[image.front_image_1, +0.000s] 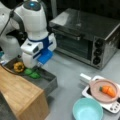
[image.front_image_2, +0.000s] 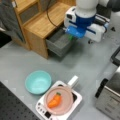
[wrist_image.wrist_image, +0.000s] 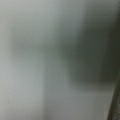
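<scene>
My gripper (image.front_image_1: 37, 67) hovers above the edge of an open grey drawer (image.front_image_1: 50, 82) of a wooden cabinet (image.front_image_1: 20, 95). Its fingers are mostly hidden under the white and blue hand. A green vegetable (image.front_image_1: 32, 73) lies in the drawer right below the fingers, and a yellow round item (image.front_image_1: 19, 67) sits just to its left. In a front view the hand covers the fingers, and only a green bit (image.front_image_2: 71, 37) shows at the drawer's (image.front_image_2: 58, 43) back edge. The wrist view shows only a flat grey surface close up.
A steel toaster oven (image.front_image_1: 85, 35) stands behind the arm. A pink pan (image.front_image_1: 100, 96) with a carrot (image.front_image_1: 108, 90) sits on a small white cooktop (image.front_image_1: 111, 106), beside a teal bowl (image.front_image_1: 87, 110). The same pan (image.front_image_2: 66, 100), carrot (image.front_image_2: 55, 100) and bowl (image.front_image_2: 38, 82) appear in both front views.
</scene>
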